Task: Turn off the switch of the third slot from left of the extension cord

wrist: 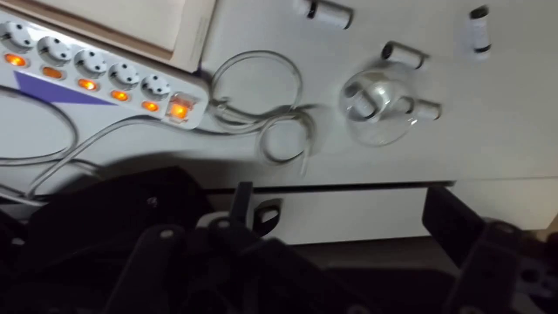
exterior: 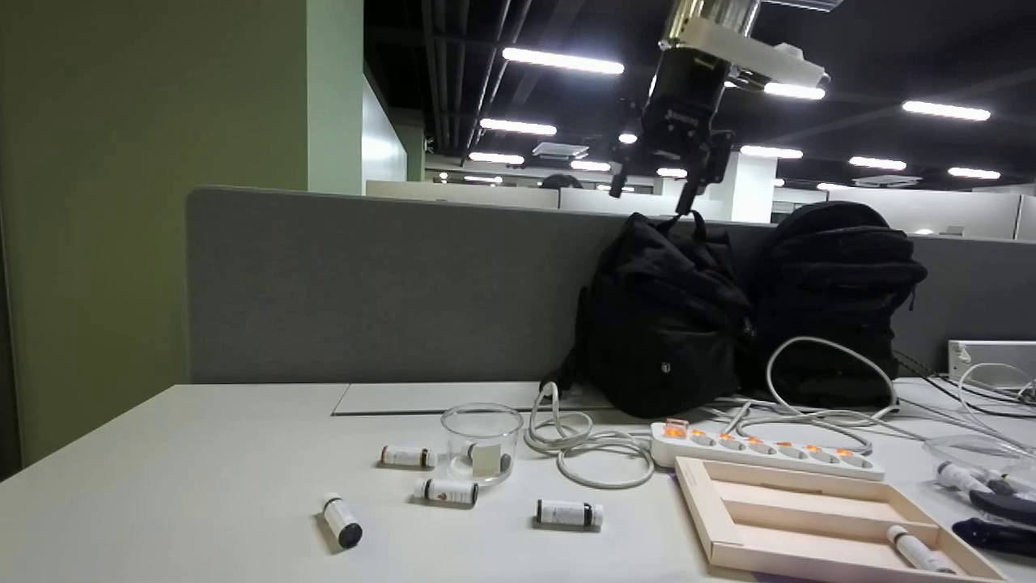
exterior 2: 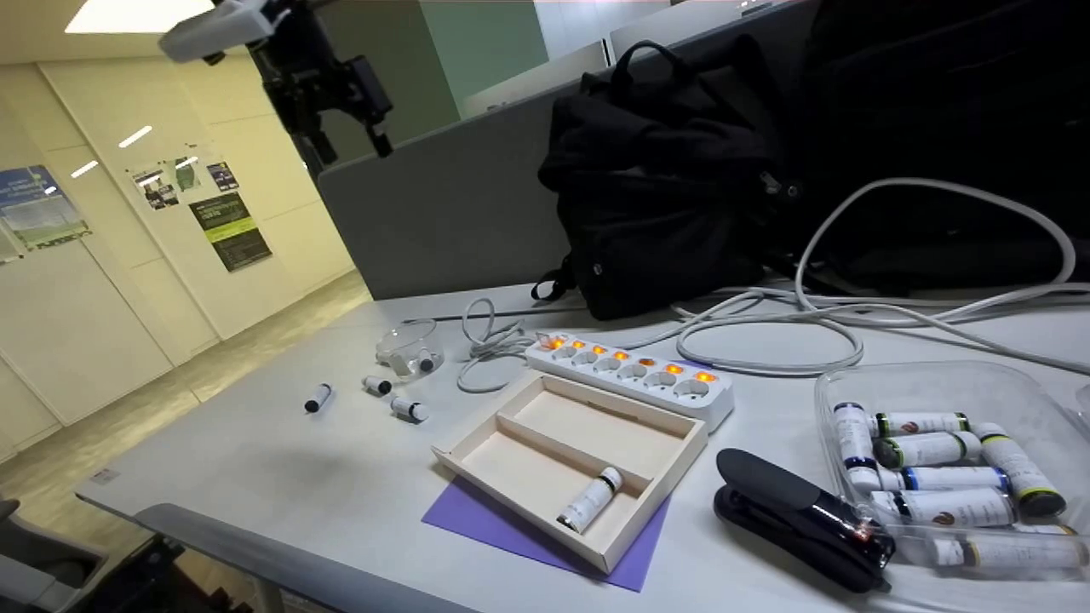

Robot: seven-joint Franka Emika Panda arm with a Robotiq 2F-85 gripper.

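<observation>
1. The extension cord [exterior 2: 630,372] is laid on the table [exterior 2: 281,443], just beside the wooden tray [exterior 2: 605,430]; its main switch [wrist: 178,110] is found at the left end in both exterior views.
2. Counted from that end, the third switch [wrist: 87,84] is lit orange, so the switching-off is judged not yet done.
3. In the wrist view the long axis of the extension cord is slanted, from the main switch towards the upper left corner.
4. The gripper [wrist: 342,207] is held well above the table, off past the main-switch end; its jaws are spread wide and nothing is gripped.
5. The extension cord is thus placed up and to the left of the gripper in the wrist view, with the main-switch end nearest.
6. A shift along that axis to the third switch, then a descent, is seemingly called for, probably with the jaws brought together.
</observation>
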